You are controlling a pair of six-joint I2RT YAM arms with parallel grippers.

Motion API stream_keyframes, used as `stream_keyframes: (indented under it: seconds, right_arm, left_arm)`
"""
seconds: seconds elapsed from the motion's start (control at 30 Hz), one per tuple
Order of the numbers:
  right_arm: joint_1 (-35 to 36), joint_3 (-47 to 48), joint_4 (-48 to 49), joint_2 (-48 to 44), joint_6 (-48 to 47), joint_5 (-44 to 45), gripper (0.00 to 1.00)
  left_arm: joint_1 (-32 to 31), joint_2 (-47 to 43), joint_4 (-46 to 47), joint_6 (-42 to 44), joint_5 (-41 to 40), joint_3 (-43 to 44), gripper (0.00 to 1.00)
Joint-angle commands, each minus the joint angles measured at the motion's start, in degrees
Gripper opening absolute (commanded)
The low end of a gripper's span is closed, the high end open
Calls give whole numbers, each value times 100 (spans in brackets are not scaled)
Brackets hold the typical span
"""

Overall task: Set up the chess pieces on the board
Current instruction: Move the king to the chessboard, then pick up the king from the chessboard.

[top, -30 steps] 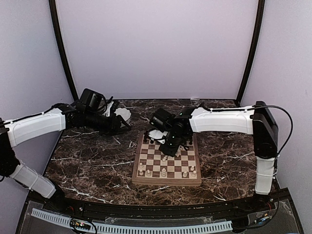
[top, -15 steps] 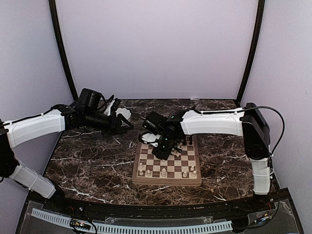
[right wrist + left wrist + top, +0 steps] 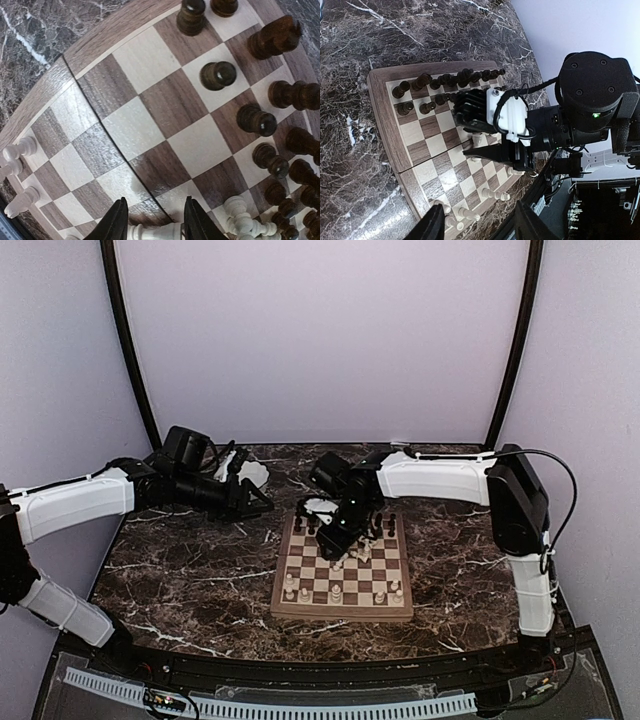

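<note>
The board [image 3: 340, 612] lies right of the table's centre. Dark pieces [image 3: 345, 523] stand along its far rows and cream-white pieces [image 3: 336, 593] along the near rows. My right gripper [image 3: 338, 543] hovers low over the middle squares. In the right wrist view the right gripper [image 3: 154, 207] is part open over a cream-white piece [image 3: 157, 232] lying crosswise between its fingers, above bare squares of the board [image 3: 150, 125], with dark pieces [image 3: 218, 75] beyond. My left gripper [image 3: 258, 502] is open and empty over the table left of the board. In the left wrist view the left gripper [image 3: 479, 210] looks across the board [image 3: 380, 115].
A small white scalloped dish [image 3: 250, 473] sits behind my left gripper at the back. A few white pieces [image 3: 240, 215] cluster on the board just right of my right gripper. The enclosure walls stand close on the left, right and back.
The right arm's wrist has swung back toward the board's far side while its gripper stays over the middle squares. The left gripper has barely shifted.
</note>
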Motion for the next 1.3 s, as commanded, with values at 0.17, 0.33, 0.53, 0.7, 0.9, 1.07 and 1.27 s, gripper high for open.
stream_keyframes:
  seconds: [0.17, 0.33, 0.53, 0.7, 0.9, 1.07, 1.27]
  right_arm:
    - [33, -385, -364, -146, 213, -664, 40]
    - [22, -619, -370, -378, 291, -651, 41]
    - [-13, -776, -312, -569, 181, -575, 43]
    - [-24, -723, -366, -776, 85, -503, 44]
    - [-20, -1081, -365, -1390, 6, -68, 43]
    - [48, -1445, -519, -1982, -307, 159, 39]
    - [456, -1899, -573, -2350, -545, 396, 38]
  left_arm:
    - [22, -86, 106, 22, 132, -35, 50]
    - [22, -22, 132, 39, 209, 3, 50]
    - [22, 14, 198, 24, 246, -23, 50]
    - [22, 23, 227, 9, 273, -2, 50]
    - [22, 1, 121, 151, 244, 67, 50]
    - [22, 2, -66, 380, 221, 174, 50]
    - [22, 3, -104, 574, 180, 200, 50]
